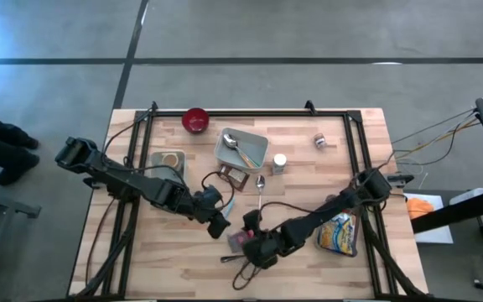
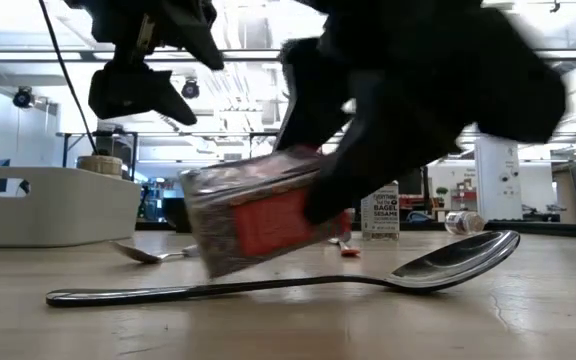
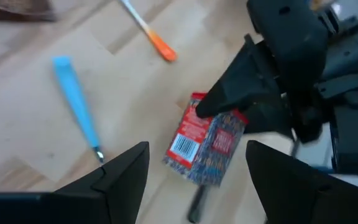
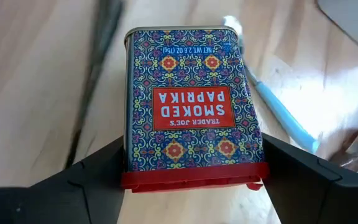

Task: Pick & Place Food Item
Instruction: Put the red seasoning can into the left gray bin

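Observation:
A smoked paprika tin (image 4: 191,112) with a blue patterned face and a red lid end is between the fingers of my right gripper (image 4: 192,143), near the table's front middle (image 1: 240,241). In the low view the tin (image 2: 263,220) is tilted under the dark gripper (image 2: 388,120). My left gripper (image 3: 197,146) stands open just left of and above it (image 1: 220,225), looking down on the tin (image 3: 205,146) and touching nothing. My right gripper pinches the tin's two narrow sides between its two fingers, close to the red lid end (image 4: 191,176). The fingers (image 4: 98,168) slant down from the table's right side. The tin is tilted, its lower corner (image 2: 208,268) close to the table; I cannot tell whether it touches.
A long spoon (image 2: 268,285) lies at the front edge before the tin. A blue pen-like tool (image 3: 76,106) and an orange-tipped stick (image 3: 160,46) lie nearby. Farther back stand a grey tray with a spoon (image 1: 241,148), a red bowl (image 1: 195,120) and a white jar (image 1: 279,164); a snack bag (image 1: 338,232) is right.

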